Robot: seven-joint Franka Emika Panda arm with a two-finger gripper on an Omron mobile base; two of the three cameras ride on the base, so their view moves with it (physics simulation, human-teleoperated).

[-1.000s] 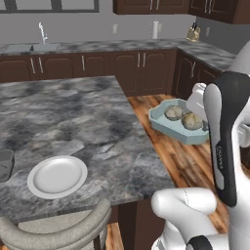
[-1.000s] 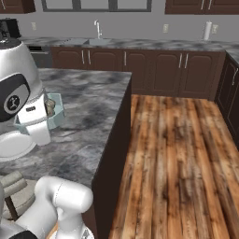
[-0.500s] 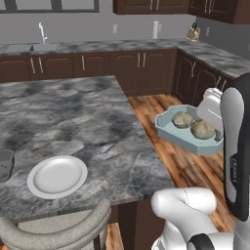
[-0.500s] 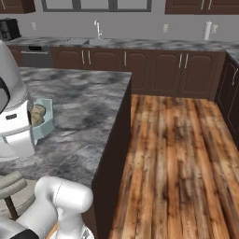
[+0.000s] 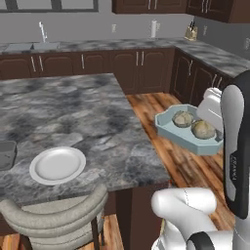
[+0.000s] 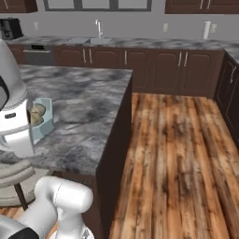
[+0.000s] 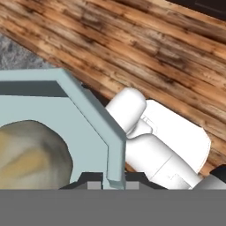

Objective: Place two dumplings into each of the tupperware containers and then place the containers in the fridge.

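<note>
A shallow pale blue-teal tupperware container (image 5: 188, 133) holding two lumpy tan dumplings (image 5: 193, 124) is gripped by its rim in the clenched two-finger gripper (image 7: 108, 182) (held in the air over the wooden floor (image 6: 182, 154), beside the grey marble island (image 5: 73, 122)). A tilt could spill them.

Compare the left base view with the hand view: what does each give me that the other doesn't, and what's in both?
Left base view alone: the whole pale blue container held out over the wooden floor past the island counter, with two dumplings inside, plus a white plate on the counter. Hand view alone: the gripper shut on the container's rim, seen close up. Both: the container, a dumpling in it, and the floor beneath.
</note>
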